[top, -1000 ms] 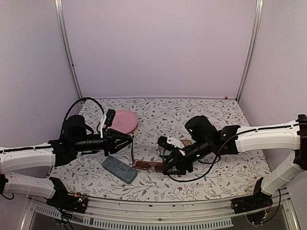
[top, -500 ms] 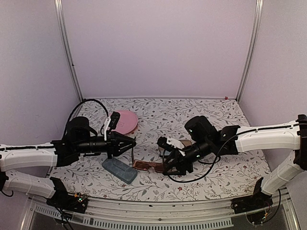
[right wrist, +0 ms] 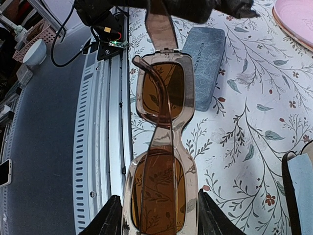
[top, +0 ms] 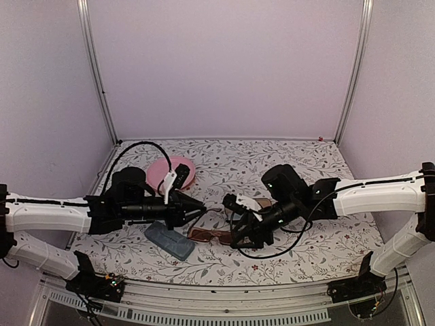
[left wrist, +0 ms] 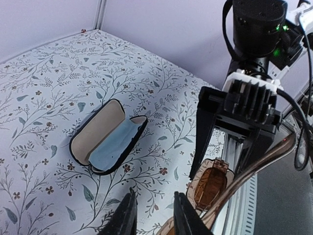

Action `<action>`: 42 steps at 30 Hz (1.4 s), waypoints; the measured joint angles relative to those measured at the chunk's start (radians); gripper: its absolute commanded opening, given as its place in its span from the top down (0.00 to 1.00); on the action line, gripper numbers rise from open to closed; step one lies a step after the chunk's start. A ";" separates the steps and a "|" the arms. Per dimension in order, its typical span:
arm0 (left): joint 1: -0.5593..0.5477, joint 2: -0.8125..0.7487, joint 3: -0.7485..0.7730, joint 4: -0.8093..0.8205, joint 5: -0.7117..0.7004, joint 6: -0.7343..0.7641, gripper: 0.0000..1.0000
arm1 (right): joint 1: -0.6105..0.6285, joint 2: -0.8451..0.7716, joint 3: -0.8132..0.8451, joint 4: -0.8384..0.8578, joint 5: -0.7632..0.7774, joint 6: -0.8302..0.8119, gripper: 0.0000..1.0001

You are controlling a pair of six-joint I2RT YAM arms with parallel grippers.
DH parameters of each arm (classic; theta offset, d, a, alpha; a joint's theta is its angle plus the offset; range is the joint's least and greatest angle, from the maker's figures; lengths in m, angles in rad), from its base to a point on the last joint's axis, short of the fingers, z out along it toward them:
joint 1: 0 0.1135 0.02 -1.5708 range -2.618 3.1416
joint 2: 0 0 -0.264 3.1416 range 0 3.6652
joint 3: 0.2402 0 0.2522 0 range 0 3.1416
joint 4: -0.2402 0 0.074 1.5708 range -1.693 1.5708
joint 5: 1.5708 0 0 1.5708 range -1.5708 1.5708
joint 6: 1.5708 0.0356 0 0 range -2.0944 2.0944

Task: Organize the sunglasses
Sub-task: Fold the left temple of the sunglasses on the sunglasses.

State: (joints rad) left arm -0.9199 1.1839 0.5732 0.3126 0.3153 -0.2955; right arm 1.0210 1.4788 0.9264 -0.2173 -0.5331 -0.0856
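My right gripper (top: 239,238) is shut on the sunglasses (top: 207,236), a reddish-brown pair, and holds them well above the cloth near the front edge. In the right wrist view its fingers press both sides of the near lens of the sunglasses (right wrist: 164,147). One temple is folded across the lenses. The other sticks out towards my left gripper (top: 198,206). In the left wrist view my left gripper (left wrist: 154,215) is open, with flowered cloth between its fingers. The sunglasses (left wrist: 211,183) hang just right of it, and the temple runs past its right finger.
A grey-blue case (top: 170,240) lies shut just left of the sunglasses. An open black case (left wrist: 105,137) with a blue cloth inside lies beyond, half hidden by the right arm in the top view. A pink plate (top: 178,170) sits back left.
My left arm has reached to the right and forward, bringing its gripper up to the sunglasses' outstretched temple. The right arm and the sunglasses have stayed in place.
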 measured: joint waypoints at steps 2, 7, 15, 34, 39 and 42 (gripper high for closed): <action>-0.018 0.021 0.011 -0.012 -0.018 0.008 0.72 | 0.000 0.000 0.000 0.001 0.000 0.004 0.66; -0.051 0.059 0.021 -0.031 -0.041 0.023 0.72 | -0.001 0.000 0.000 0.012 0.008 0.018 0.66; -0.071 0.095 0.048 -0.051 -0.067 0.046 0.70 | -0.001 0.000 -0.001 0.016 0.008 0.023 0.66; -0.078 0.058 0.039 -0.065 -0.066 0.080 0.41 | -0.007 0.000 -0.006 0.024 0.068 0.023 0.64; -0.031 0.001 0.003 -0.052 -0.059 0.005 0.22 | -0.007 0.000 -0.006 0.025 0.121 0.023 0.64; 0.051 -0.031 -0.036 -0.011 -0.031 -0.083 0.17 | -0.001 0.000 -0.006 0.030 0.167 0.023 0.64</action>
State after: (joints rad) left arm -0.8688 1.1534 0.5373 0.3012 0.2848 -0.3782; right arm 1.0203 1.4788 0.9207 -0.1871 -0.3656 -0.0631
